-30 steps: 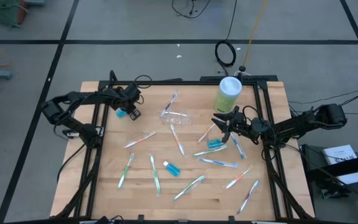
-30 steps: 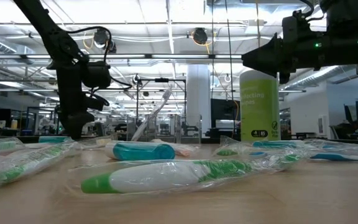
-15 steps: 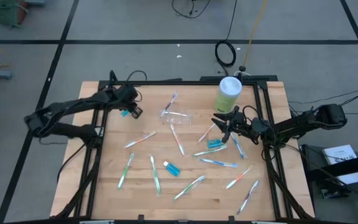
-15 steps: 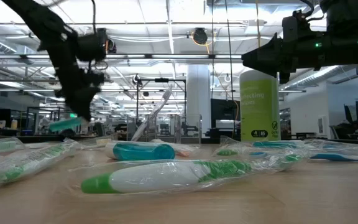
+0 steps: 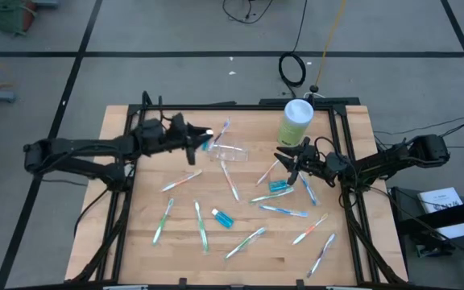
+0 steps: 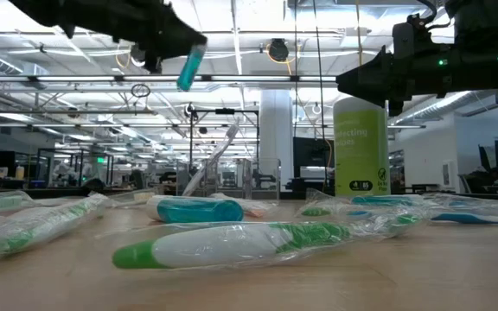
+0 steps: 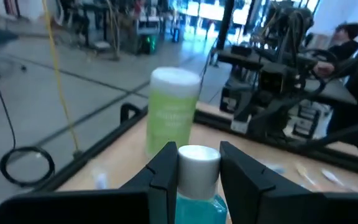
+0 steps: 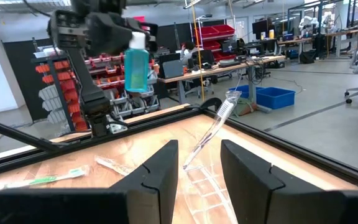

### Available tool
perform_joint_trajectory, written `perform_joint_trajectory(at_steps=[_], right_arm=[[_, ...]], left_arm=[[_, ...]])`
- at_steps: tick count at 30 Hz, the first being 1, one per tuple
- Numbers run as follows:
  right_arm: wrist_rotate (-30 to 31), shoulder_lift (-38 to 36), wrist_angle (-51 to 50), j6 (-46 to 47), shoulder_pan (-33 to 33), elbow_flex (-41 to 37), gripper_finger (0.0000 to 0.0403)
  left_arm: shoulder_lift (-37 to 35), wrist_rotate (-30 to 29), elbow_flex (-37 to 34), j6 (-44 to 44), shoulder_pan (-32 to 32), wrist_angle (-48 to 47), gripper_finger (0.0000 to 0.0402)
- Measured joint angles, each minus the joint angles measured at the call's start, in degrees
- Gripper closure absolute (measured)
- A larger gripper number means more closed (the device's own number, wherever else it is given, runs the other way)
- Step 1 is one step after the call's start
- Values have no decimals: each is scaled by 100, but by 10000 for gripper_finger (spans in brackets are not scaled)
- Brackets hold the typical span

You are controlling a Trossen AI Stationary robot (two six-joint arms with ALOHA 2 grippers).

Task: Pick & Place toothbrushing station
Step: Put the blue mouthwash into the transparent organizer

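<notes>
Teal tube (image 5: 205, 138), white cap uppermost, is clamped between my left gripper's (image 5: 198, 138) jaws, lifted off the desk (image 5: 135, 250). Its long axis runs roughly up and down, and the clear container (image 5: 229, 151) lies just beyond the gripper's tip. My right gripper (image 5: 290, 159), jaws parted and empty, hovers near the green canister (image 5: 296, 121), farther away.

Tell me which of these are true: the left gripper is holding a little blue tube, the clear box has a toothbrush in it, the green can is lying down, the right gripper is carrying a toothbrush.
1. The left gripper holds a small blue tube. True.
2. The clear container has a toothbrush leaning in it. True.
3. The green canister lies on its side. False: it stands upright.
4. The right gripper carries a toothbrush. False: its open fingers are empty.
</notes>
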Motion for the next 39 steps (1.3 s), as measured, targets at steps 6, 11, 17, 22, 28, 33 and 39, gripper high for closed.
perform_joint_trajectory(at_steps=[6, 11, 17, 22, 28, 33, 39], right_arm=[[0, 0, -1, 0, 2, 2, 289], [0, 0, 1, 0, 1, 0, 289], [0, 0, -1, 0, 2, 0, 289], [0, 0, -1, 0, 0, 1, 289], [0, 0, 0, 0, 2, 2, 289], [0, 0, -1, 0, 2, 0, 289], [0, 0, -1, 0, 2, 0, 289]], left_arm=[[1282, -1000, 0, 250, -528, 1762, 312], [2419, -1465, 0, 335, -626, 2809, 312], [3414, -2089, 0, 622, -640, 3701, 312], [3880, -2410, 3, 503, -642, 3959, 312], [4029, -2731, 4, 465, -563, 3925, 312], [4028, -2676, 4, 489, -439, 4079, 311], [4024, -2202, 4, 152, -348, 3913, 311]])
